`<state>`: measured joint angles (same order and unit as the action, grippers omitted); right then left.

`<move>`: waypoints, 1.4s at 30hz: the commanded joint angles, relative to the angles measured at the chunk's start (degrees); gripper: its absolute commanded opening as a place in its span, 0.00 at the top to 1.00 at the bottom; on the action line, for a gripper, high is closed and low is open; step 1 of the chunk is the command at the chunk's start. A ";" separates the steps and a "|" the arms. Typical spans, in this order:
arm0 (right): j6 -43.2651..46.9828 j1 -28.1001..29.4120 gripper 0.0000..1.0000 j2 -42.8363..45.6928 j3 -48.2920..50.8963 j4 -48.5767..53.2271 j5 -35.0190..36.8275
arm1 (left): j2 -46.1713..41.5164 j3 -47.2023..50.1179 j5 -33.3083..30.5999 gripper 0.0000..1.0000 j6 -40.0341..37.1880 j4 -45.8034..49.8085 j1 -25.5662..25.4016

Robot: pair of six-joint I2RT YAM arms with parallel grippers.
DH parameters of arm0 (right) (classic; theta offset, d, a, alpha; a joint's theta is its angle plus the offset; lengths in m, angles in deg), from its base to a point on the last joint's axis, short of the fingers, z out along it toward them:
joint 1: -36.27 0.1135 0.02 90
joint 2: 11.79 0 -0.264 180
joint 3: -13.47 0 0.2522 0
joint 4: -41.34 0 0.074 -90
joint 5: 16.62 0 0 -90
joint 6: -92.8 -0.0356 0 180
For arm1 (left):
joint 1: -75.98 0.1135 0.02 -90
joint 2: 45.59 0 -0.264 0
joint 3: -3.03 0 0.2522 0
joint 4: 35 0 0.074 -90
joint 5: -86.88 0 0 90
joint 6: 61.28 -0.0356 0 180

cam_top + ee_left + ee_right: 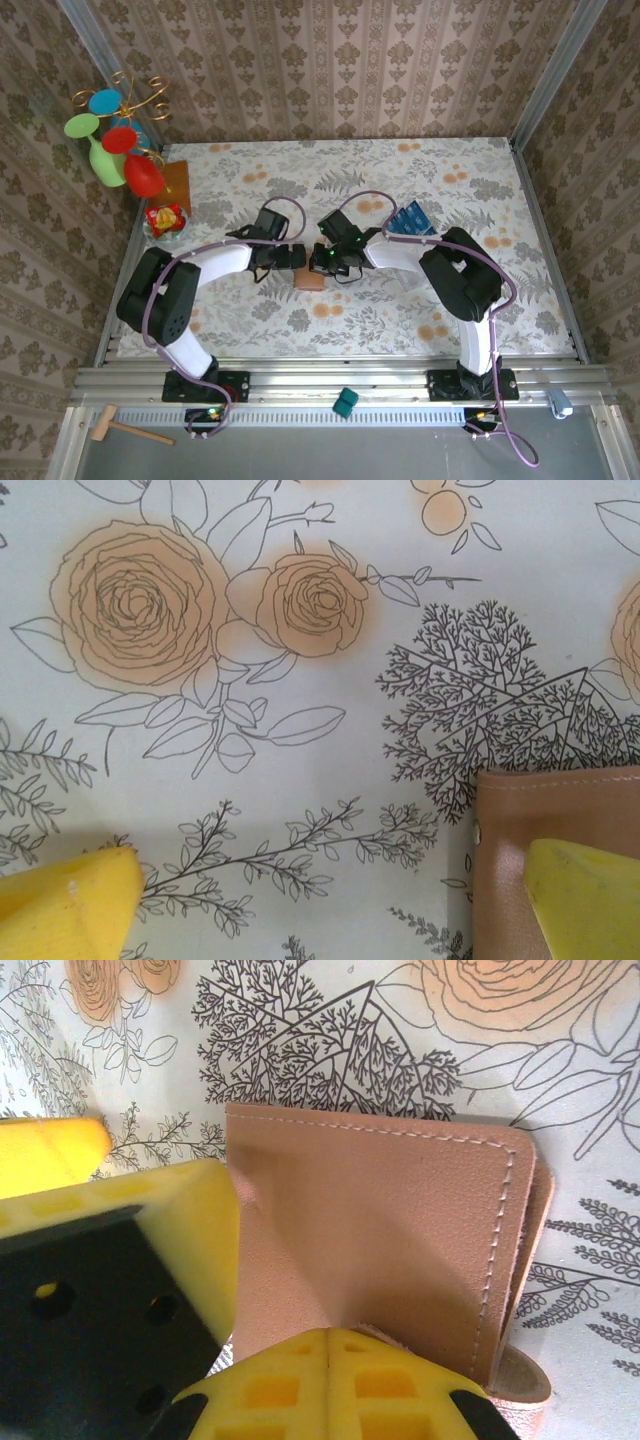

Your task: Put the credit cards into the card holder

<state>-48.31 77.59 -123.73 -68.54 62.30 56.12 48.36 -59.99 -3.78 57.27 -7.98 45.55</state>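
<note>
Squarely between the two grippers lies the card holder [400, 1220], flat on the flowered tablecloth [300, 810], its stitched pinkish-brown cover facing up and its layered edges showing on the side away from the left gripper. The right gripper [328, 1345] has its yellow fingers pressed together, tips against the holder's near edge. The leather there curls up toward them, but I cannot tell whether any of it is caught between the pads. The left gripper [330, 880] stands spread wide. One yellow finger [585, 900] lies over a corner of the holder, and the other [65, 905] is over bare cloth well to the side, so nothing is gripped. From the right wrist, that left finger [190, 1230] sits just beside the right gripper's tips, overlapping the holder's edge. The credit cards [410, 219], a blue cluster, lie beyond the right gripper on its outer side, well apart from the holder. Far beyond the left gripper's outer side, an amber square [177, 183] rests near the table's edge.
</note>
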 commanded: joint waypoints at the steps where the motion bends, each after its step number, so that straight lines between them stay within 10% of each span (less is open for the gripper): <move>1: -0.36 0.34 1.00 -1.12 1.25 -0.39 -0.51 | -3.20 3.21 1.70 0.00 1.74 3.18 0.65; 42: -0.32 -1.33 1.00 0.68 -4.28 2.25 -2.27 | -3.22 16.30 0.06 0.00 4.68 -5.88 -5.91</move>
<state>-48.40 76.39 -122.42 -71.41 64.07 55.31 40.71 -47.07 -11.67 59.59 -17.23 40.39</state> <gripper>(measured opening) 0.066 0.999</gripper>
